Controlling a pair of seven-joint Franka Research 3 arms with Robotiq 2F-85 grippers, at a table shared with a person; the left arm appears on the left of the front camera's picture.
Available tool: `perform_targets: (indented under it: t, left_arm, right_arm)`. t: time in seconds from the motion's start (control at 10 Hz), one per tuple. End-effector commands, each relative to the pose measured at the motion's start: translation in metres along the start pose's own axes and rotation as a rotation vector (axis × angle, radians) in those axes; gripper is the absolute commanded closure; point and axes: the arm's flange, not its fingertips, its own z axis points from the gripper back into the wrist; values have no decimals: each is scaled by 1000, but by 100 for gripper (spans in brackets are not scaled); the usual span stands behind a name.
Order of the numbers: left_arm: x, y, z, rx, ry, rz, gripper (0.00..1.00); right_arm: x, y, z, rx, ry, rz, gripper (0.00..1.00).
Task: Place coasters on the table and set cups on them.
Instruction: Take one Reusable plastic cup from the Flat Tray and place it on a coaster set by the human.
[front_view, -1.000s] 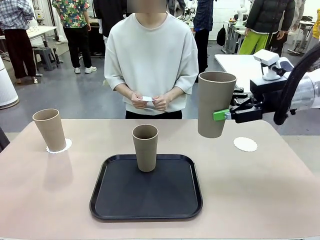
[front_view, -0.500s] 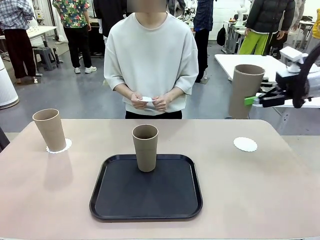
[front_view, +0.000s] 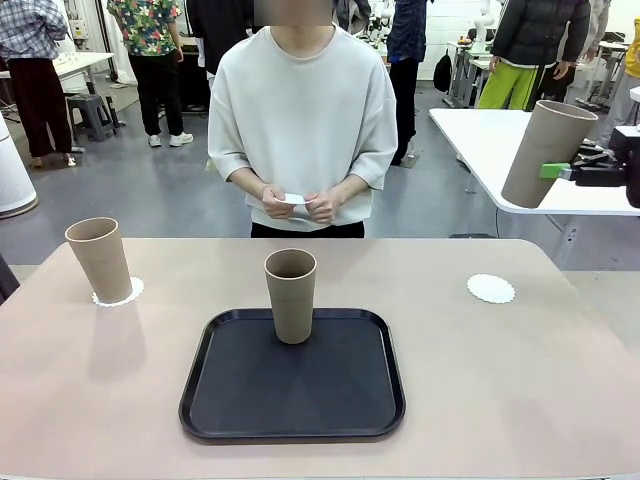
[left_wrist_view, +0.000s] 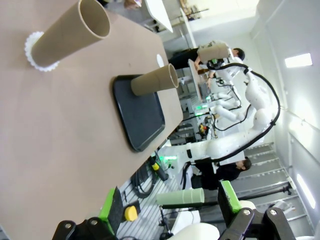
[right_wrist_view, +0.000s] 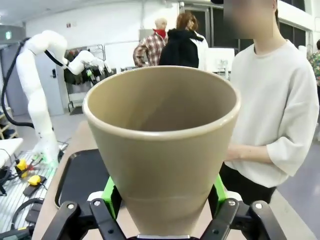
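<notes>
Likely light yet stiff, the upper-right cup (front_view: 548, 140) sits clamped mid-wall in the right hand (front_view: 555, 171); left hand (left_wrist_view: 170, 204) spread, empty.

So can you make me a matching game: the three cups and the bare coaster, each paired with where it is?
1 left cup
2 middle cup
3 right cup
4 right coaster

A lying bare on the table
B standing on the black tray
C tilted in the air, held by the right arm's fingers
D standing on the left coaster

Pairs: 1-D, 2-B, 3-C, 4-A
</notes>
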Motion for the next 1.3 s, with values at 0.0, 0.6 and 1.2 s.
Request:
perform_targets:
  t: [0.0, 0.6, 1.2]
  left_arm:
    - [1, -3, 2, 2, -10, 4, 0]
    - [1, -3, 2, 2, -10, 4, 0]
    - [1, -3, 2, 2, -10, 4, 0]
  right_arm:
    - [-8, -1, 1, 18, -29, -17, 17]
    - [-49, -20, 9, 187, 38, 67, 17]
    - [-118, -39, -9, 243, 76, 61, 17]
